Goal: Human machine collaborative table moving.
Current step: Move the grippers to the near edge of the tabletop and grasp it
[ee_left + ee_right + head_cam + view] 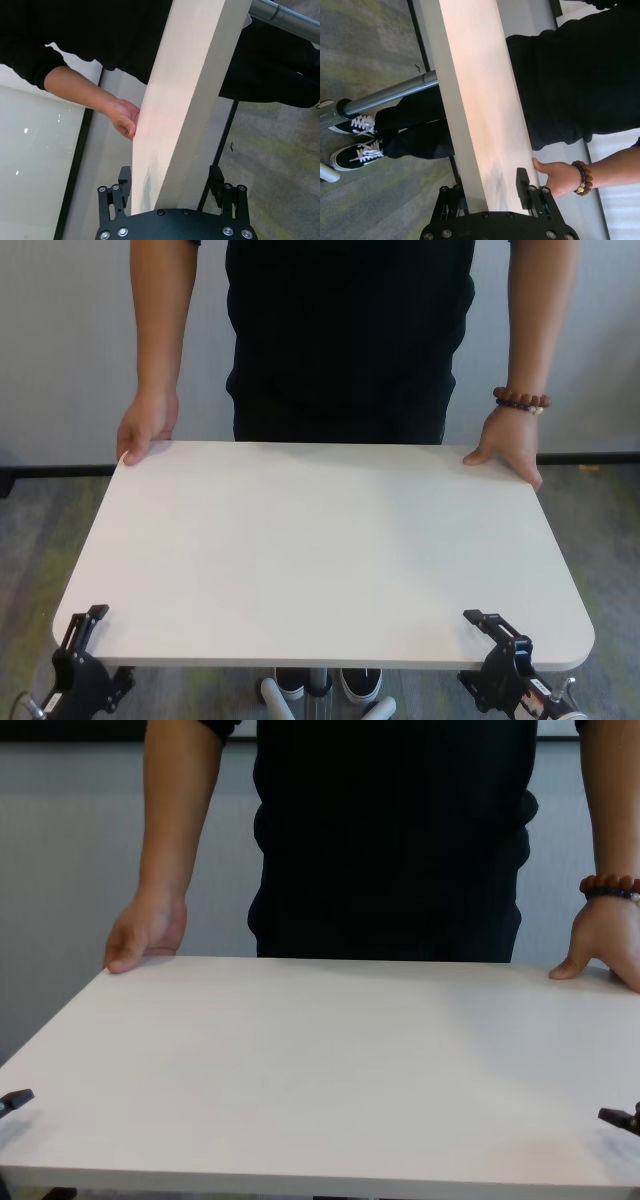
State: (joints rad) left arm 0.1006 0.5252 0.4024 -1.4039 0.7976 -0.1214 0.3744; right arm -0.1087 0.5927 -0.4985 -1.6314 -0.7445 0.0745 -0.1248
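Observation:
The white table (320,550) fills the middle of the head view and shows in the chest view (320,1070) too. The human (350,330) in a black top stands at its far side, one hand on each far corner (148,430) (510,445), with a beaded bracelet (522,400) on one wrist. My left gripper (90,625) is open around the near left edge, one finger above and one below the top (170,185). My right gripper (482,625) is open around the near right edge the same way (490,185).
The silver pedestal pole (390,95) runs under the tabletop, with base legs (275,695) by the human's black-and-white shoes (355,140). Grey-green carpet (40,540) lies all around. A pale wall with a dark skirting (60,471) stands behind the human.

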